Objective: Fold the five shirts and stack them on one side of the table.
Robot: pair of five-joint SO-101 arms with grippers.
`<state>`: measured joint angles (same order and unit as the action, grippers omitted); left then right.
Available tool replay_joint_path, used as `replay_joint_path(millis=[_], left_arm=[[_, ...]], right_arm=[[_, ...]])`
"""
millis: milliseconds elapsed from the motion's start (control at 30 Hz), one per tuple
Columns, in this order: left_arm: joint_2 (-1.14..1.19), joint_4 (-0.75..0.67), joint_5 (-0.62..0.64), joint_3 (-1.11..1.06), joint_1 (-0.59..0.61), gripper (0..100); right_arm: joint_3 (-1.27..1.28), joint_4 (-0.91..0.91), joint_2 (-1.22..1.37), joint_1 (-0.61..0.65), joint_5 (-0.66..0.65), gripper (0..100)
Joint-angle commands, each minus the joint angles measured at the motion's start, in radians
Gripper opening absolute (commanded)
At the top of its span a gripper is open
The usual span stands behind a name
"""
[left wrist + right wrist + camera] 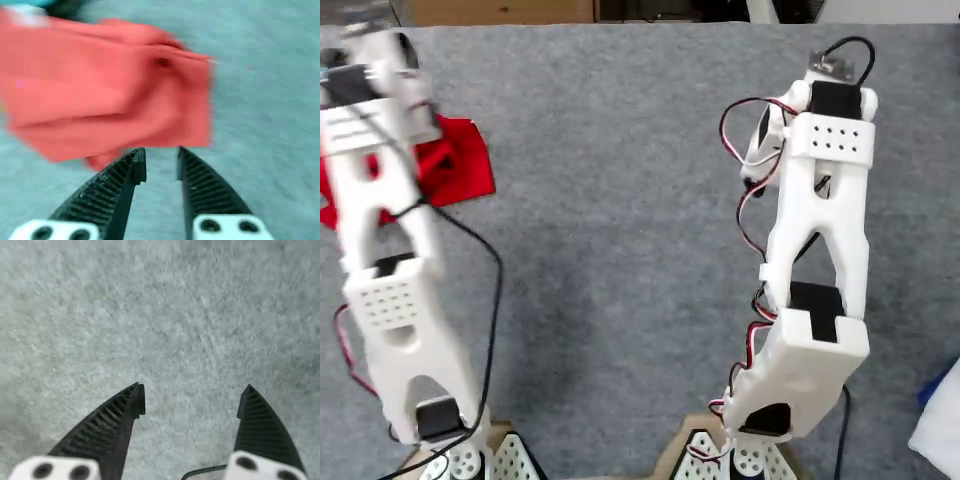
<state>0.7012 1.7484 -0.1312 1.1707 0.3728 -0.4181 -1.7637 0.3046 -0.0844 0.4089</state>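
Beside the red shirt [110, 95], left hand [161, 162], narrowly parted.

Left arm [385, 300], right arm [817, 230]: white printed shells, hole-grid plates [835, 140], blk servos [835, 100]. Red/blk/wht wires [740, 210] at right's 9 o'clock. Left tool [160, 150], right tool [193, 386]: blk ribbed fingers [120, 185], white screw-holed bases.

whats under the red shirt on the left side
The red shirt lies on the grey table cover, which shows beside it. Anything beneath the cloth is hidden, and the left arm covers part of it in the high view.
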Motion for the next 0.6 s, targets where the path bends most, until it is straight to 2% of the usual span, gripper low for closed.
replay_joint_path(millis=[0,100,267,367,567], left_arm=[[-0.07,0.009,-0.008,-0.002,0.112,15],[-0.067,0.009,-0.018,-0.002,0.183,15],[-0.024,-0.048,-0.143,-0.021,0.265,15],[0.054,-0.124,-0.161,-0.029,0.293,17],[0.2,-0.153,-0.157,-0.018,0.299,20]], right_arm=[[0.025,-0.014,-0.065,0.019,0.005,31.0],[0.038,-0.014,-0.065,0.045,0.005,31.0],[0.038,-0.014,-0.07,0.085,0.005,31.0],[0.038,-0.014,-0.07,0.111,0.005,31.0],[0.031,-0.014,-0.068,0.162,0.005,31.0]])
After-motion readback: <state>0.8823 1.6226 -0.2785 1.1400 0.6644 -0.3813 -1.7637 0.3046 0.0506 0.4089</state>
